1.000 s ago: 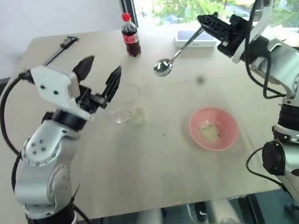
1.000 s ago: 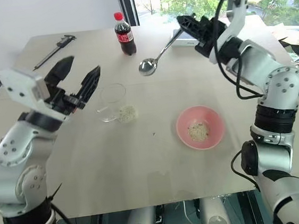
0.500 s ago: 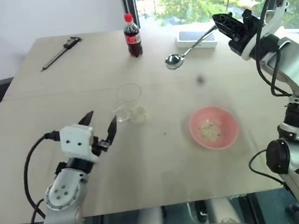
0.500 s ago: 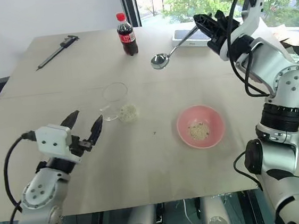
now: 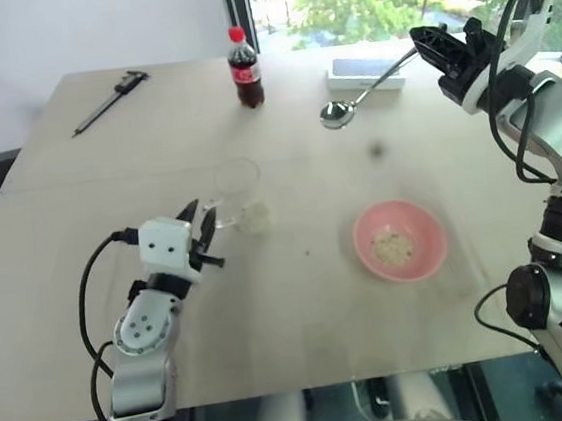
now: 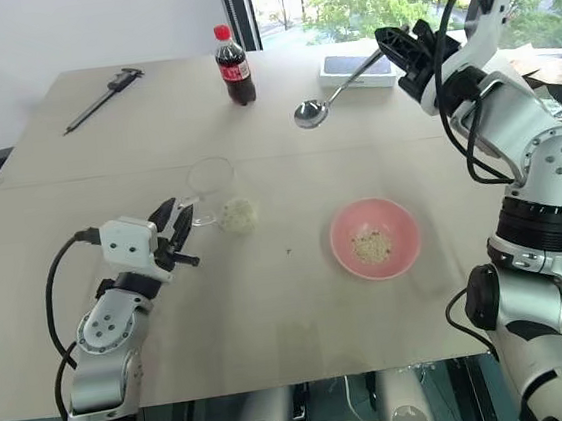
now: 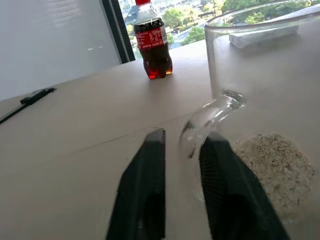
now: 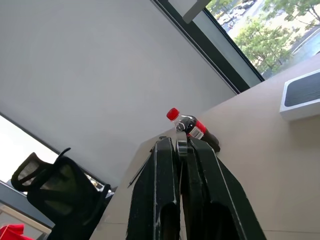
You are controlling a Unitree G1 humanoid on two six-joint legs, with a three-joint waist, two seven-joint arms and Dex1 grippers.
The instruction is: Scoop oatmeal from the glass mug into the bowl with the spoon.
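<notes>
The clear glass mug [image 5: 236, 182] stands left of the table's middle. My left gripper [image 7: 184, 137] lies low on the table just left of it, closing on its side handle [image 7: 207, 117]. A pale clump of oatmeal [image 5: 257, 216] sits at the mug's base on its right side; I cannot tell whether it is inside the glass. More oatmeal [image 6: 370, 246] lies in the pink bowl [image 5: 430, 240], to the right. My right gripper [image 6: 391, 45] hangs high at the back right, shut on the silver spoon's handle. The spoon [image 5: 337, 114] slopes down to the left, its oval bowl above the table.
A cola bottle [image 5: 245, 68] with a red cap stands at the back centre. A dark caliper [image 5: 108, 96] lies at the back left. A flat white box [image 6: 357, 70] rests at the back right, under the spoon's handle.
My left gripper has dropped from above the table to the mug's handle, and its fingers are closing there. The right gripper with the spoon has drifted slightly right.
</notes>
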